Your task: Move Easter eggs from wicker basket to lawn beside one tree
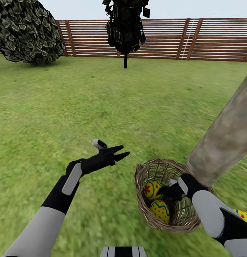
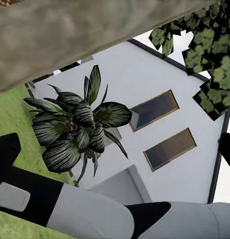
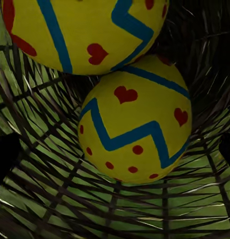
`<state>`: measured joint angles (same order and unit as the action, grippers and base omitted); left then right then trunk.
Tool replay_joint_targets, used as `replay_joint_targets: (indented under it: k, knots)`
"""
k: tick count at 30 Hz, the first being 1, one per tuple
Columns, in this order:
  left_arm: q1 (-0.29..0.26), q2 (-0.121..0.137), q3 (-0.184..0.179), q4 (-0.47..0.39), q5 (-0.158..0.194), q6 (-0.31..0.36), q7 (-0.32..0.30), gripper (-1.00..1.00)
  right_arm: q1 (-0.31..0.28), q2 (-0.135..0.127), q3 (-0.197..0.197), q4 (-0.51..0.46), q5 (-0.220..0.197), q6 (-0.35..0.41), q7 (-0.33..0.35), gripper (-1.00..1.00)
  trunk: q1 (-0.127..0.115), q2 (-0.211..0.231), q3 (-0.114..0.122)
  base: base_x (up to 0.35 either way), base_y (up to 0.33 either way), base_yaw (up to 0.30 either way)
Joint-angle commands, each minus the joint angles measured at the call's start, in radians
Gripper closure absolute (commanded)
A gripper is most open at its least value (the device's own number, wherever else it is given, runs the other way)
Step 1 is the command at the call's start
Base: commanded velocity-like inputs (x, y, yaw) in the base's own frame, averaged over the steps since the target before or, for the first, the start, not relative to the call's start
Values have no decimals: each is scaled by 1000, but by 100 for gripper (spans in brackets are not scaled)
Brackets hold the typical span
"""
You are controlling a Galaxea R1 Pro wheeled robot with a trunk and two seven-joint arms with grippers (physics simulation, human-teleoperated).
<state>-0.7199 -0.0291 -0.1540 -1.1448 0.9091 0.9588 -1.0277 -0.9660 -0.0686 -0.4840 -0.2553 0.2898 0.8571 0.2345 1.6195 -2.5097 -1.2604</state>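
Up close, two Easter eggs [image 3: 137,127], wicker basket [image 3: 55,199]

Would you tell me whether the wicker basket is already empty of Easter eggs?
No, two Easter eggs lie inside the wicker basket, where the right gripper reaches in.

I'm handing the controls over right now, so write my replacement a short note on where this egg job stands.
Left gripper: open, empty, held over the lawn.
Right gripper: down inside the wicker basket; grip state unclear.
Two Easter eggs lie in the basket, which sits beside the tree.
A third egg lies outside the basket, partly hidden by the right arm.
Left: move both basket eggs onto the grass by that tree.
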Motion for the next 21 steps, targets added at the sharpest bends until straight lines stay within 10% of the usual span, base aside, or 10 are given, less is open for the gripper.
replay_joint_targets:
  k: [1,21]
  knots:
    - [0,0,-1,0,2,5,-1,-100,0,0,-171,-1,-151,-2,6,-100,0,0,-1,0,0,0]
    - [0,0,0,0,2,5,-1,-100,1,3,-305,-1,-146,-9,-150,-100,5,-3,-43,0,0,0]
